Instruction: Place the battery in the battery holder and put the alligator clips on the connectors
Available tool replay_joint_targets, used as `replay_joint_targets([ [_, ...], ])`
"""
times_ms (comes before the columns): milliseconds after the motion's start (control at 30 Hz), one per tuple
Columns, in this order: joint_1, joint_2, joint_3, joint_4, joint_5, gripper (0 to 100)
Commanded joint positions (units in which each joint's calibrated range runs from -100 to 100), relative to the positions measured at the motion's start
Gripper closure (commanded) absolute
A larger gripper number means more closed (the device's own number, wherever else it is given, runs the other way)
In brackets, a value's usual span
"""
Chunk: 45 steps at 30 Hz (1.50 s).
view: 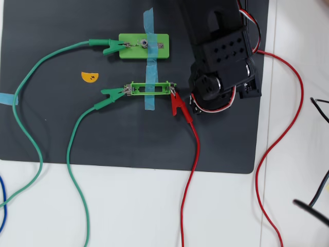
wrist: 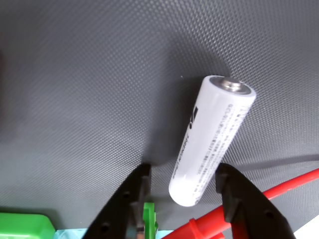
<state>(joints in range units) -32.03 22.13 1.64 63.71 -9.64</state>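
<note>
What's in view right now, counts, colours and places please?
battery: one, white with dark print, lying on the black mat in the wrist view, its near end between the open fingers; hidden overhead.
battery holder: one, bright green open frame, empty, mat centre, taped down.
block: one, light green, above the holder.
alligator clips: two green, one on the block's left end, one on the holder's left end; one red at the holder's right end.
blue tape: one long strip over block and holder; one piece at the mat's left edge.
yellow mark: one, left of the holder.
gripper: one, black, open.
</note>
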Motion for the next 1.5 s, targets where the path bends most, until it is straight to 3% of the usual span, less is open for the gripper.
replay_joint_targets([
  [0,0.88,-0.48,-2.17,-0.49,-0.28,88],
  [400,0.88,-0.4,-2.17,-0.49,-1.17,89],
  [833,0.68,0.96,-2.17,-0.49,-1.12,99],
  [1467,0.48,-6.18,0.11,-0.58,1.23,99],
])
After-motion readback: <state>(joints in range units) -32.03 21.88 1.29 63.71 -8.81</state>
